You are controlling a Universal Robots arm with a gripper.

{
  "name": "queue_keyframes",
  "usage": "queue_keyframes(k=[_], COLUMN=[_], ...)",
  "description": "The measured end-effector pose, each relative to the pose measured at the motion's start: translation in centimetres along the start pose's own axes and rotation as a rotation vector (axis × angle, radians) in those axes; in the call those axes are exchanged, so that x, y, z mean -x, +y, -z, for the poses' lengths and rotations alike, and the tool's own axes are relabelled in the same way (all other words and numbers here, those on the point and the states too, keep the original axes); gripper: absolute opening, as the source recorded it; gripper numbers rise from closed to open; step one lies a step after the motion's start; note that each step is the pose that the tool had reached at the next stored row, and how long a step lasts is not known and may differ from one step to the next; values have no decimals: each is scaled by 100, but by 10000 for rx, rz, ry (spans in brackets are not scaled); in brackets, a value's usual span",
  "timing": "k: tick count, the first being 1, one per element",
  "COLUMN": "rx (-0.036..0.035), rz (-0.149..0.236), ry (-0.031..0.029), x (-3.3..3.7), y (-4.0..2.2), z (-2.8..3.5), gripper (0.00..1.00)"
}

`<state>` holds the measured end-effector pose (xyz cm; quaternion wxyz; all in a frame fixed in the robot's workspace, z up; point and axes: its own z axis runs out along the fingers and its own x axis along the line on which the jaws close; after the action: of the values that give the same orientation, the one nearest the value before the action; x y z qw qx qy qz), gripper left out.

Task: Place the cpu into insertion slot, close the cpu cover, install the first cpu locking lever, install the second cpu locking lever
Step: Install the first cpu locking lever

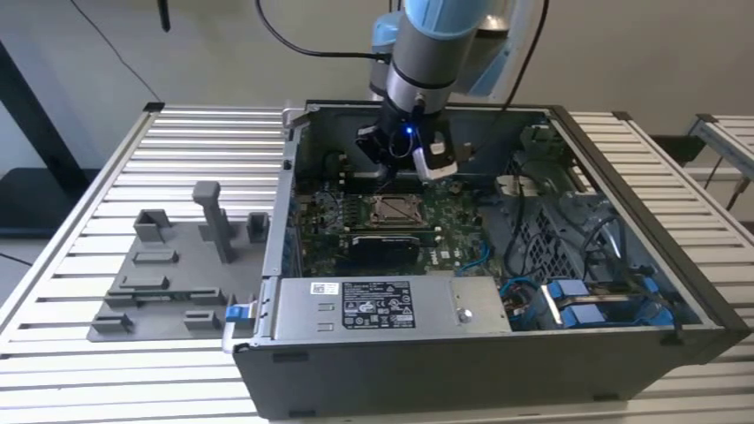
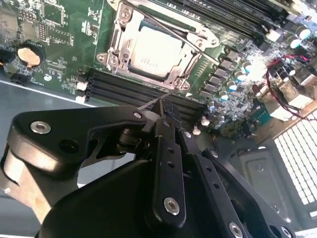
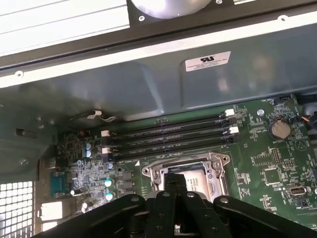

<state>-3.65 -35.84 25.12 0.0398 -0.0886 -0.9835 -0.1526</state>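
The insertion slot [image 1: 395,210] sits mid-board in the open computer case. In the second wrist view the cpu [image 2: 151,52] lies flat in the slot [image 2: 115,49], with the metal cpu cover [image 2: 185,74] down around it. One thin locking lever [image 2: 190,44] runs slantwise across the cover. Another lever's [image 2: 148,103] end sticks out right by my fingertips. My black gripper [image 2: 163,110] is shut and holds nothing, hovering just beyond the slot's edge [image 3: 218,171]. It also appears in the first wrist view [image 3: 176,179] and the exterior view [image 1: 407,170].
Black memory slots [image 3: 168,136] run along one side of the socket, capacitors [image 2: 233,74] along another. The case walls [image 1: 289,177] box in the board. A power supply [image 1: 377,305] and blue cables [image 1: 577,300] fill the near side. A grey fixture [image 1: 177,265] stands on the slatted table.
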Motion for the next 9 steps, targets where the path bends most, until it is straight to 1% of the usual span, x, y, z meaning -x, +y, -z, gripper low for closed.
queue_keyframes(k=[2,3,7,9], rx=[30,50,52,66], rz=[100,151,164,194], ry=[-122,-162,-165,-155], x=[-12,-20,-21,-32], y=[-6,-8,-9,-13], z=[-11,-17,-18,-22], gripper=[11,11,11,11])
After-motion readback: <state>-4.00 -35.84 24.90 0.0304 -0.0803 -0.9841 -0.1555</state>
